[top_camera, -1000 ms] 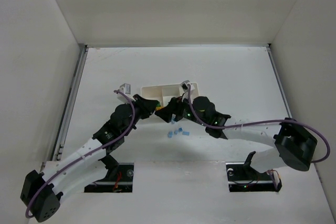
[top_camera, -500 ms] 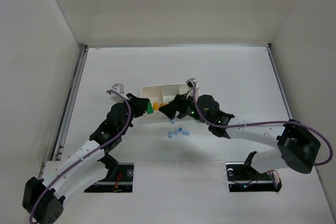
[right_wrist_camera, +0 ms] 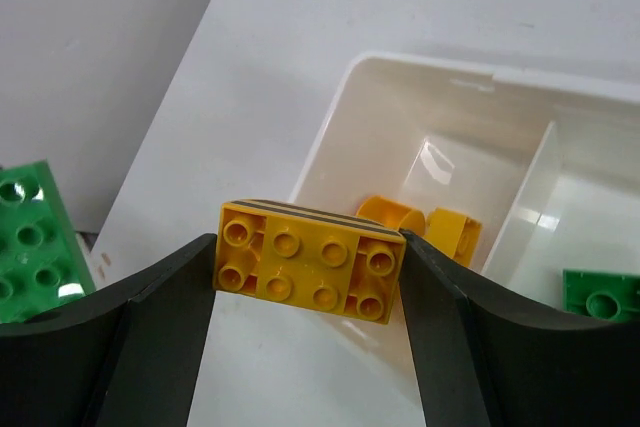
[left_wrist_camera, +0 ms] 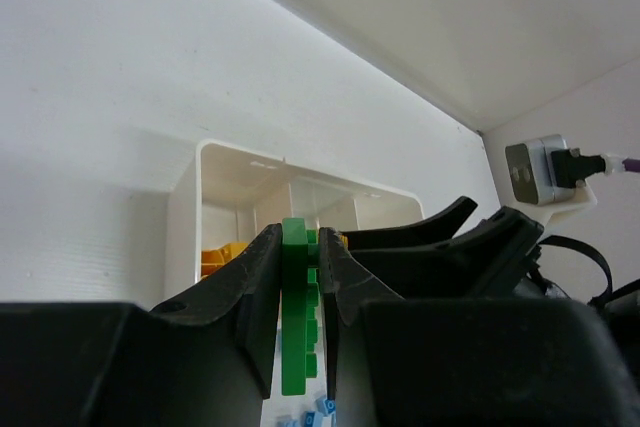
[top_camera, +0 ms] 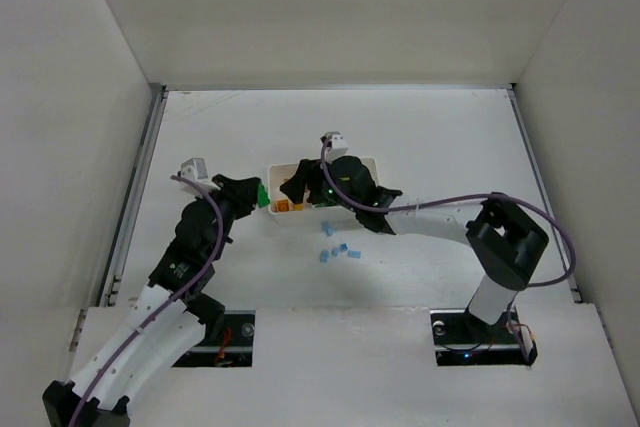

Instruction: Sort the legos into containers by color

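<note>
Right gripper (right_wrist_camera: 305, 265) holds yellow brick (right_wrist_camera: 305, 272) over yellow compartment (right_wrist_camera: 425, 175) of tray (right_wrist_camera: 335, 132), release likely next; left gripper (left_wrist_camera: 297, 282), at its nine o'clock, pinches green brick (left_wrist_camera: 294, 347)

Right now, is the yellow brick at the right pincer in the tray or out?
Out: the right pincer grips the yellow brick over the tray rim; two yellow pieces lie inside.

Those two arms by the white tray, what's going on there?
They are sorting toy bricks by colour. The right hand grips a yellow brick at the end compartment of the white tray, where yellow pieces already lie. The left hand grips a green brick beside the tray. Small blue bricks lie loose on the table.
</note>
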You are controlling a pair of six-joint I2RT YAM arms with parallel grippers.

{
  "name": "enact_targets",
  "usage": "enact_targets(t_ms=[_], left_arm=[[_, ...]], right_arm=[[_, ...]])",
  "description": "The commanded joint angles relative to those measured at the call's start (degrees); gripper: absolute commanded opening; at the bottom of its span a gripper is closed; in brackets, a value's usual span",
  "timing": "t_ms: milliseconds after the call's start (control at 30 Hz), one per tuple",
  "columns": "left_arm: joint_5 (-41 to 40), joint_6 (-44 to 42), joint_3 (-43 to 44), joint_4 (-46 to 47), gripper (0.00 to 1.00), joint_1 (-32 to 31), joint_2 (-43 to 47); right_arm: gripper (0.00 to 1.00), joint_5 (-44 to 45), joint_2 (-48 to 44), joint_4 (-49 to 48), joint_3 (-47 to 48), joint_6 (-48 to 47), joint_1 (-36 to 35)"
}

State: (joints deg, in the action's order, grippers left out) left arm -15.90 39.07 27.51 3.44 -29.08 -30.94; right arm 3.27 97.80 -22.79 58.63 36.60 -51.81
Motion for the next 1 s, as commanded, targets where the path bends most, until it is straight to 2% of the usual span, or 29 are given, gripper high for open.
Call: enact_targets(t_ms=[0, 133, 267, 400, 500, 600, 633, 800, 967], left_arm=[[-0.36, -1.54, 2.11, 0.07, 0.1, 0.47, 0.44], [-0.27, -1.54, 2.03, 0.69, 0.1, 0.47, -0.17], [-0.18, -1.37, 2.02, 1.91, 0.1, 0.21, -1.4], [0.08, -1.45, 3.08, 5.07, 0.1, -1.72, -6.22], [-0.36, -1.8, 4.13, 9.99, 0.11, -4.7, -12.46], [-0.71, -2.94, 5.71, 15.35, 0.11, -6.9, -20.1], [-0.71, -3.29, 6.41, 17.02, 0.11, -7.6, -22.82], [-1.06, -5.05, 10.28, 23.44, 0.12, -9.98, -35.14], [-2.29, -7.6, 15.63, 26.0, 0.12, -11.65, -44.89]], right_arm=[[0.79, 3.5, 1.16, 1.25, 4.56, -1.27, 0.88], [0.89, 3.68, 2.04, 2.13, 5.7, -1.0, 1.58], [0.91, 3.59, 1.26, 1.69, 5.01, -0.56, 2.72], [0.79, 4.46, -3.83, 0.55, 0.62, -0.56, 4.22], [0.52, 6.74, -10.33, -0.42, -5.35, -0.48, 5.97], [0.36, 9.2, -17.18, -0.07, -11.76, -0.48, 7.21], [0.34, 10.43, -20.07, 0.2, -14.66, -0.48, 7.64], [0.34, 16.06, -31.68, 2.3, -25.83, 0.31, 8.53], [0.41, 21.42, -41.62, 9.23, -32.34, 2.59, 9.05]])
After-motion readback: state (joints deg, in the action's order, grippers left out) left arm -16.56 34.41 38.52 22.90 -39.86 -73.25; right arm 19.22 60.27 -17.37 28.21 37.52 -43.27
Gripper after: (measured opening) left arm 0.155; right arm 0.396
